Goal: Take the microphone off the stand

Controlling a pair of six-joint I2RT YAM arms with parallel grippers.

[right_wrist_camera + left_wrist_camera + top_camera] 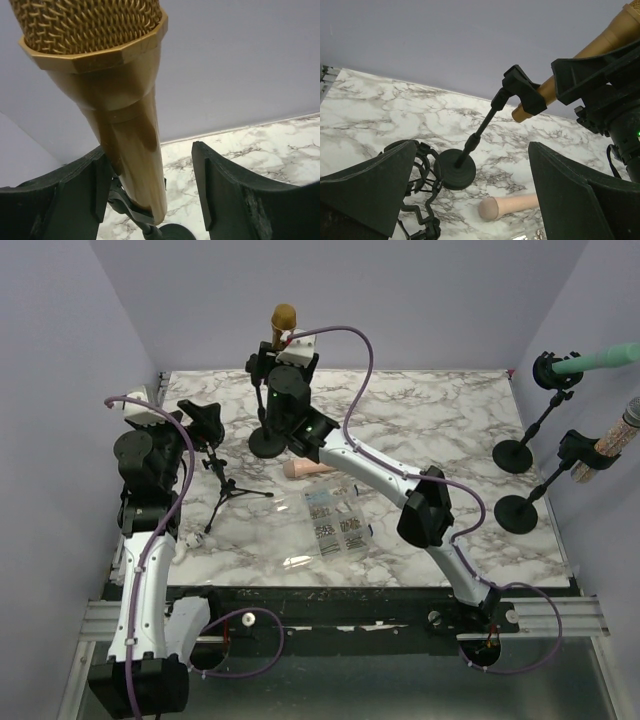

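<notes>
The mic [127, 130], clipped in the stand [452, 172], is being straddled by the closing right end effector [150, 160]; the left end effector [472, 150] is being held open, empty.

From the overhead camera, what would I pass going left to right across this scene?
Small black tripod → gold microphone → clear plastic box → green microphone at the far right.

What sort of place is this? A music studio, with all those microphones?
Probably a robot test booth, not a studio: the left arm and right arm are bolted at the edge of a marble-patterned table, plain lilac walls box it in, and the gold microphone looks like a practice prop.
</notes>
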